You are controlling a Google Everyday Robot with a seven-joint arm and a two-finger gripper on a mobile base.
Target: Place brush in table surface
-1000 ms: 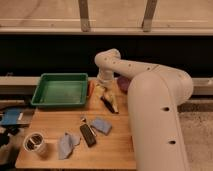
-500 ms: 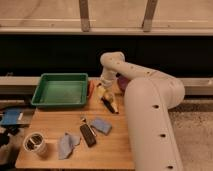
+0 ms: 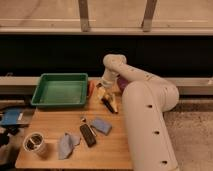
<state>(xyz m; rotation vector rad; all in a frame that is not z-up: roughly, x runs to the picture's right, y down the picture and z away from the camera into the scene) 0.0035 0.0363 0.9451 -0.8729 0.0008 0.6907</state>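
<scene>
The brush (image 3: 107, 104), slim and dark, lies slanted on the table surface (image 3: 55, 122) near its back edge, right of the green tray. It rests against a pale yellow elongated item (image 3: 113, 101). My gripper (image 3: 103, 89) hangs just above the brush's far end, pointing down from the white arm (image 3: 145, 100), and it stands open with nothing visibly held. A purple bowl (image 3: 121, 83) peeks out behind the arm.
A green tray (image 3: 60, 90) sits at the back left, with a reddish item (image 3: 91, 89) beside it. A black remote-like device (image 3: 88, 135), a blue pad (image 3: 102, 125), a grey-blue cloth (image 3: 67, 145) and a round tin (image 3: 35, 144) lie near the front. The arm covers the table's right side.
The arm's upper joint has shifted slightly to the right. The gripper stays over the same spot, and the things on the table have not moved.
</scene>
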